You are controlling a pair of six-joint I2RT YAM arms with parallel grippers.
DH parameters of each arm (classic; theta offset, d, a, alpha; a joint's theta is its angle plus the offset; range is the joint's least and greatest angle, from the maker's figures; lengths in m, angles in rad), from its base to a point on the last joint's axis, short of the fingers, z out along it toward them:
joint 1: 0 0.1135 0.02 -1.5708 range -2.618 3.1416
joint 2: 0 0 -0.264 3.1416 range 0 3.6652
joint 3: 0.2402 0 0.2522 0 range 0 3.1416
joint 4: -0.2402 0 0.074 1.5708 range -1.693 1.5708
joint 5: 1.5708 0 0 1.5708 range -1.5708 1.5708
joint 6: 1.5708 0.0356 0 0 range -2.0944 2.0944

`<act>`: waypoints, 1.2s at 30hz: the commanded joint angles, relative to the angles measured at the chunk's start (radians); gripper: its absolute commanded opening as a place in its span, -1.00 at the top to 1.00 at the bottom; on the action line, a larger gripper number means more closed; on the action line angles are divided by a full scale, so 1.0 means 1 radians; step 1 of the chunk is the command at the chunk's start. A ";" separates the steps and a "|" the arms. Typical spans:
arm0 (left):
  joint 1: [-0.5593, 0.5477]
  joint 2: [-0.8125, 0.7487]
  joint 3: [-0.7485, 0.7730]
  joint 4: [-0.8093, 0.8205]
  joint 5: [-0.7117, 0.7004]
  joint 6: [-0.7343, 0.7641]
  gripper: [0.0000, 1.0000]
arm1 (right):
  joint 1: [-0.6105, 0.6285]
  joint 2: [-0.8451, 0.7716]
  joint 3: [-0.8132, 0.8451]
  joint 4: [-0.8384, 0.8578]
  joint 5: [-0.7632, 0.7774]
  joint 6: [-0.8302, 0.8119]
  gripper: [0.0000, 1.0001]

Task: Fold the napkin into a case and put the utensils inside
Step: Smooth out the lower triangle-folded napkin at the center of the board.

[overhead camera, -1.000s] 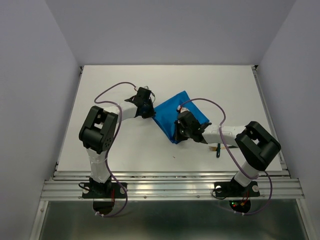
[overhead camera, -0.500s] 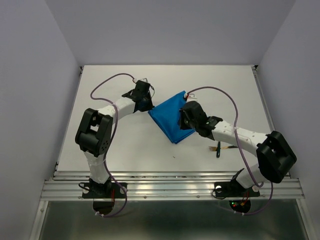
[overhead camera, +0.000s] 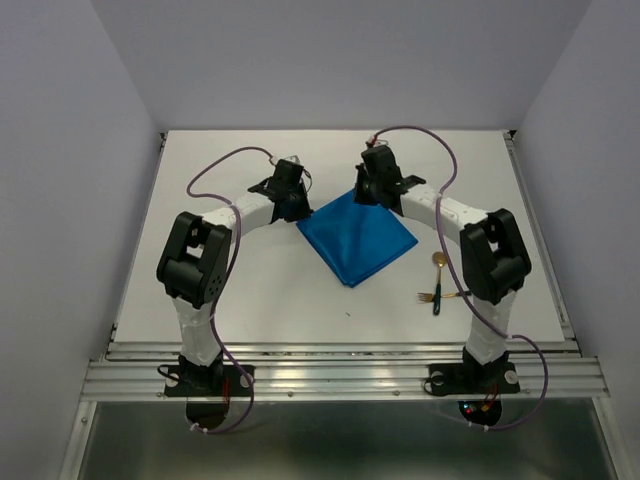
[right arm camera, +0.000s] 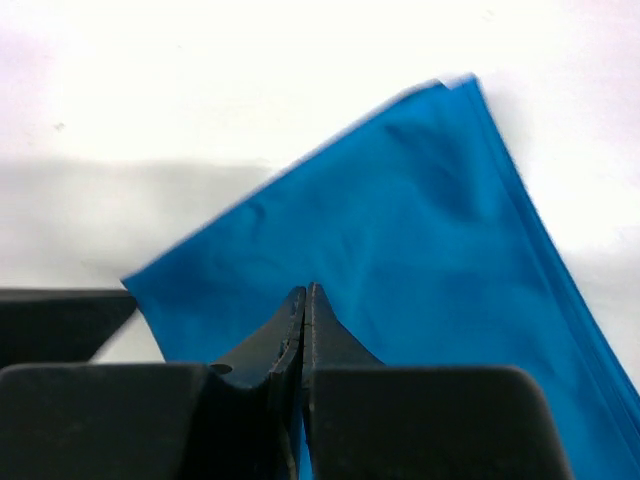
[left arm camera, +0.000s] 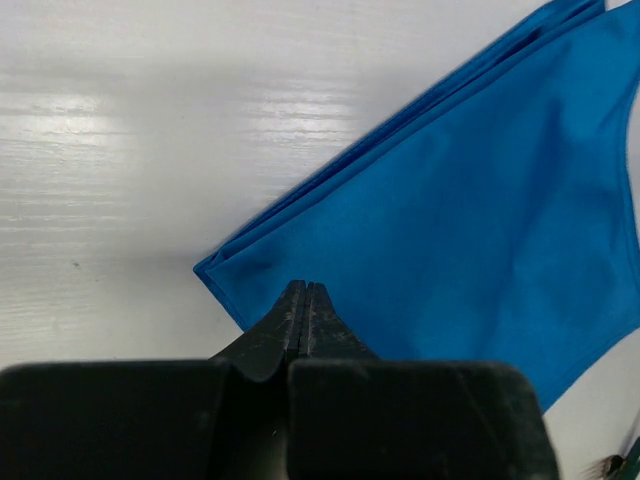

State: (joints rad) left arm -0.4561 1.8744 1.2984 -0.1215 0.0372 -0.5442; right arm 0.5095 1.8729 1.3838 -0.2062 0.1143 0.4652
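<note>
Napkin [overhead camera: 357, 238] lies flat mid-worktop [overhead camera: 220, 290], folded to a blue diamond w/ one corner toward the near edge. Top view gives the layout: L arm reaches its left corner, R arm its far corner. Spoon [overhead camera: 439, 261] & fork [overhead camera: 429, 297] sit right of the cloth, apart from it, near the R arm's elbow.

Wrist views add what the top view can't. L tool [left arm camera: 304, 292] is closed, tips pressed together w/ no gap, over the cloth just inside a corner. R tool [right arm camera: 305, 292] is the same, tips together over blue near another corner. Can't tell if either pinches fabric.

L wrist view shows stacked layers along the folded edge running up-right; R wrist view shows them down the right-hand edge.

Bare worktop is widest left of the napkin & on its near side. The right side is tighter w/ spoon & fork there.
</note>
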 commanded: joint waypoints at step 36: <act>0.033 0.121 -0.034 0.016 0.007 0.013 1.00 | -0.115 0.483 0.460 -0.110 -0.331 -0.054 0.99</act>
State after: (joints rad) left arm -0.4301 1.9816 1.2854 -0.0868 0.0490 -0.5575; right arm 0.4267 2.3325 1.8191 -0.3153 -0.2180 0.4335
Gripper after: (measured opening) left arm 0.019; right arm 0.015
